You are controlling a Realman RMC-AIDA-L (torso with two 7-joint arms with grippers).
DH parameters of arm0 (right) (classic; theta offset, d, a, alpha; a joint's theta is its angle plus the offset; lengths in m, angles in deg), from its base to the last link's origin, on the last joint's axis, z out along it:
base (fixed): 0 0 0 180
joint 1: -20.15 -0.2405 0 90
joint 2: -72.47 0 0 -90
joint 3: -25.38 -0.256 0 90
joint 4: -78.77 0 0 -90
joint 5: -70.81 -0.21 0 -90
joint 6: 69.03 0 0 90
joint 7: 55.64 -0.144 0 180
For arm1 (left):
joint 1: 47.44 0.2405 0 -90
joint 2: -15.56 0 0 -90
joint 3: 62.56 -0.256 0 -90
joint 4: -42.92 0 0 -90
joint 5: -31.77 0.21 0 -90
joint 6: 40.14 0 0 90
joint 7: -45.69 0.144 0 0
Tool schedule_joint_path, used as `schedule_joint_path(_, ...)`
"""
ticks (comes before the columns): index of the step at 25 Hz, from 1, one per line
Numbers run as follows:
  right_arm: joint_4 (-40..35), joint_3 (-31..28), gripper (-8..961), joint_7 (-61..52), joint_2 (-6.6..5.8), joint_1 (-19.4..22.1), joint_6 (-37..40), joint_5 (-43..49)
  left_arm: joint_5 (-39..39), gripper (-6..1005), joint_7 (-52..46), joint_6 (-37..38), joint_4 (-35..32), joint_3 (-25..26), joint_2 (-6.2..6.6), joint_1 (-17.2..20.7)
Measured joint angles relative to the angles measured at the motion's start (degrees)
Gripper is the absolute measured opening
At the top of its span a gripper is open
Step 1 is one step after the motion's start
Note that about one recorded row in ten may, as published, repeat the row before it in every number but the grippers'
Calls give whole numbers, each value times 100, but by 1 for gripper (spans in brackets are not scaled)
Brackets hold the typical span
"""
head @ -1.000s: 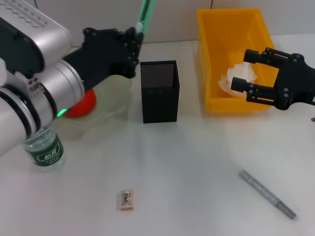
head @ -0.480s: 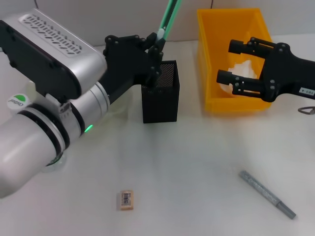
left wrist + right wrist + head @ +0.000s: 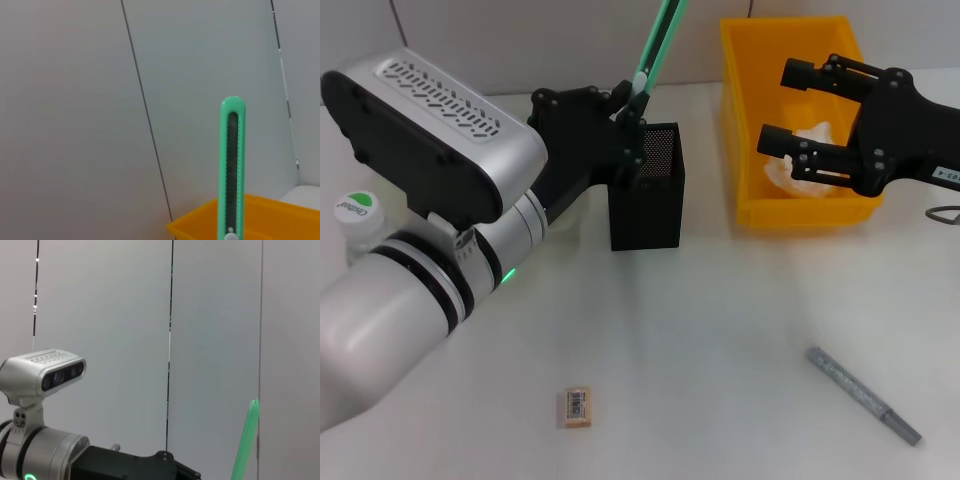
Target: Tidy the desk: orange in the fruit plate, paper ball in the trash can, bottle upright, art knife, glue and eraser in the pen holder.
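My left gripper (image 3: 632, 112) is shut on the mint-green art knife (image 3: 658, 42) and holds it upright, tilted a little, over the near-left rim of the black mesh pen holder (image 3: 647, 200). The knife also shows in the left wrist view (image 3: 231, 170) and the right wrist view (image 3: 245, 440). My right gripper (image 3: 780, 108) is open and empty above the yellow trash can (image 3: 745, 130). The white paper ball (image 3: 812, 140) lies inside the can. The grey glue (image 3: 863, 395) and the tan eraser (image 3: 576, 407) lie on the desk. The bottle (image 3: 356, 215) stands upright at the far left. My left arm hides the orange and the fruit plate.
My bulky left arm (image 3: 430, 250) crosses the left half of the desk. The yellow bin's rim shows in the left wrist view (image 3: 200, 225). A grey panelled wall stands behind the desk.
My left arm has swung right with the art knife, from over the plate area to above the pen holder. My right gripper has shifted left and up over the trash can.
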Motion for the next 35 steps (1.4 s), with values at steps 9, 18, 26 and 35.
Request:
schedule_joint_path(9,-17,-51,762,6,-1,37,68,-45,-126,100,-16,-115,80,-70,3,19)
schedule_joint_path(18,-27,-62,761,65,-1,76,70,-135,-142,100,-18,-119,21,-137,8,83)
schedule_joint_path(26,-18,-63,761,80,-1,80,63,-138,-142,100,-18,-119,3,-163,7,106)
schedule_joint_path(35,-2,-63,762,81,-22,213,-4,-112,-141,100,-13,-103,-44,-162,15,104)
